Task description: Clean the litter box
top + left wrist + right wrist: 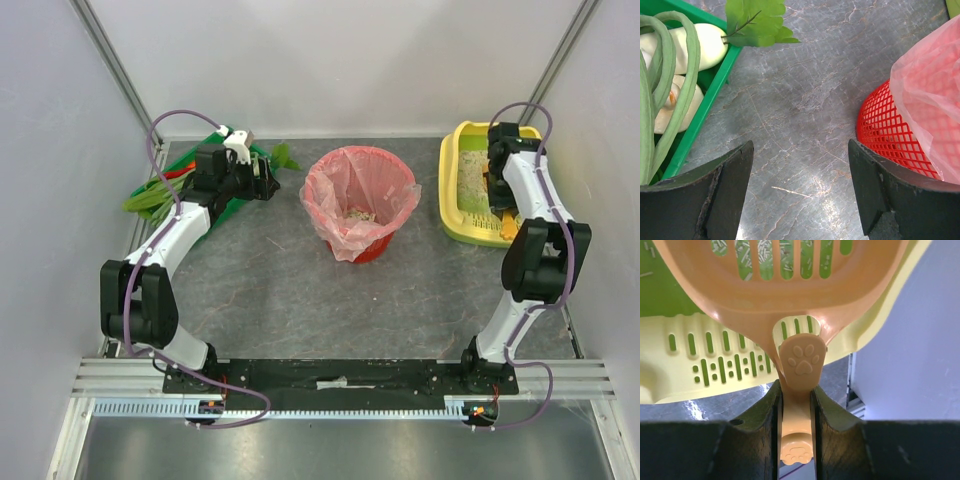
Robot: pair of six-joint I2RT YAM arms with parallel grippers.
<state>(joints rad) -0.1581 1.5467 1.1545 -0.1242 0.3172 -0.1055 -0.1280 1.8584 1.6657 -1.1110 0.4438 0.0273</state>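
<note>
The yellow litter box (452,215) lies at the back right of the table with pale litter (468,175) inside. My right gripper (497,185) hovers over it. In the right wrist view the right gripper (796,405) is shut on the handle of an orange slotted scoop (790,285), which carries paw-print marks. The scoop's bowl hangs over the box's green floor, and litter pellets show through its slots. My left gripper (800,190) stands open above bare table with nothing between its fingers. It sits at the back left (268,185).
A red mesh basket lined with a pink bag (360,205) stands at the middle back, just right of the left gripper (900,130). A green tray with long beans and white vegetables (165,190) lies at the back left (705,95). White walls enclose the table.
</note>
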